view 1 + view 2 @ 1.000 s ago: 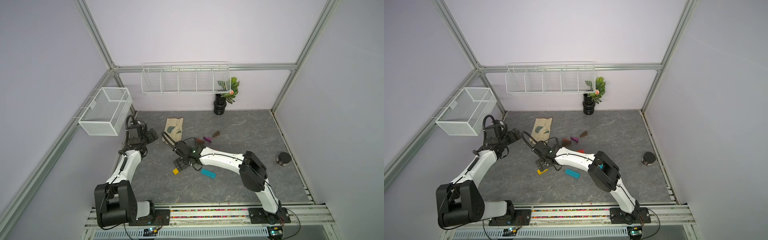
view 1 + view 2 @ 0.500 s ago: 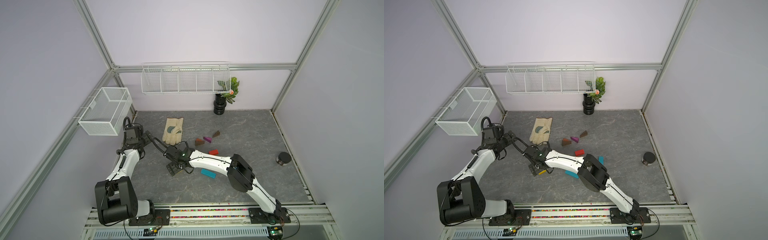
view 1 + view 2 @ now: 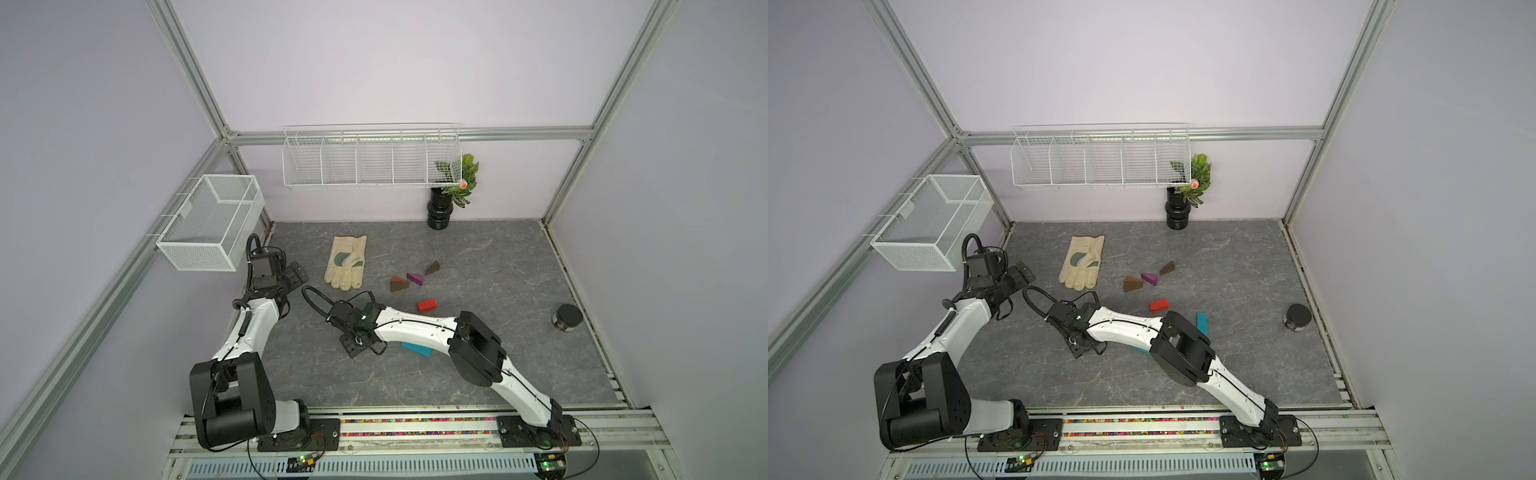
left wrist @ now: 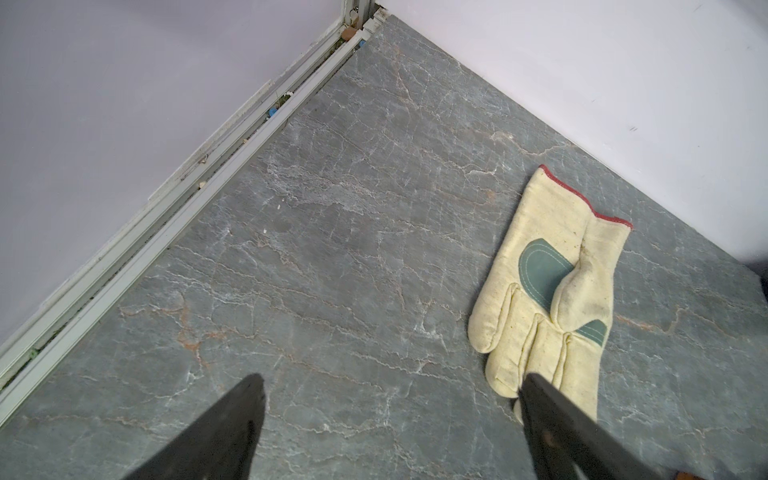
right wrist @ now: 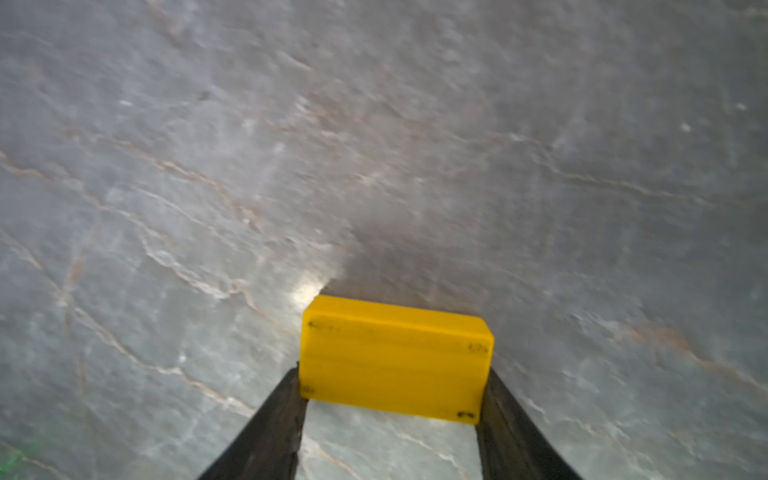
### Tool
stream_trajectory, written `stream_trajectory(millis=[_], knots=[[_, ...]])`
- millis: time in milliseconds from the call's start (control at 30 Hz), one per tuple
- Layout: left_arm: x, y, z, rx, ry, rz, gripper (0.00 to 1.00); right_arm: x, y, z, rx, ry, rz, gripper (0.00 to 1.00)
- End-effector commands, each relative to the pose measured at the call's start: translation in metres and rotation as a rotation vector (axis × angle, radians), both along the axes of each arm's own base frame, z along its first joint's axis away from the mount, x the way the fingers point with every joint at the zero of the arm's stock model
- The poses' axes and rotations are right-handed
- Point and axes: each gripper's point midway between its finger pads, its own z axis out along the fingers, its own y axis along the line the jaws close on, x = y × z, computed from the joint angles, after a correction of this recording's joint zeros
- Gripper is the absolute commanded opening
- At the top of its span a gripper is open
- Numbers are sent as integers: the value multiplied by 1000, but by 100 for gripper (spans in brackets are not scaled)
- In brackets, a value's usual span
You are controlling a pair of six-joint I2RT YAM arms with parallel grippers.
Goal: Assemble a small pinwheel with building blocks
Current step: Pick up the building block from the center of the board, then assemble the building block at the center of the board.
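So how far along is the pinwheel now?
Nothing is joined yet. The right fingers grip the yellow block by its ends. Lying loose on the table: the red block, purple wedge, brown wedges and teal bars. The left fingers hang open near the glove.

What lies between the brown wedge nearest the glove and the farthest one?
The purple wedge, between the glove-side brown wedge and the far brown wedge; both top views show it.

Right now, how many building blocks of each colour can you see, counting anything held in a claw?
Brown wedges: 2
Purple wedge: 1
Red block: 1
Yellow block: 1, in the right claw
Teal bars: 2
Total: 7
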Motion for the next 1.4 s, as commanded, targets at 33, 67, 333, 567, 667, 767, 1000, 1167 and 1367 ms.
stream_trajectory(millis=[33,67,333,567,667,767,1000,1167,1367], knots=[[6,0,6,-16,-20,1,97,24,-50,9,-43,-27,-121,48],[6,0,5,-18,-21,-2,97,28,-60,10,-45,-32,-143,48],[7,-4,3,-19,-17,-26,97,42,-151,16,-37,-58,-337,48],[9,-6,2,-30,-16,-35,97,49,-198,8,-27,-48,-450,48],[10,-7,2,-36,-19,-41,97,53,-208,2,-12,-64,-471,48],[10,-7,1,-36,-16,-44,97,57,-215,-5,-16,-50,-484,48],[12,-9,-1,-48,-13,-53,97,70,-223,-17,17,-54,-494,49],[12,-9,-2,-49,-10,-52,97,74,-226,-21,4,-49,-480,51],[12,-10,-3,-50,-8,-56,97,75,-228,-25,-5,-41,-473,52]])
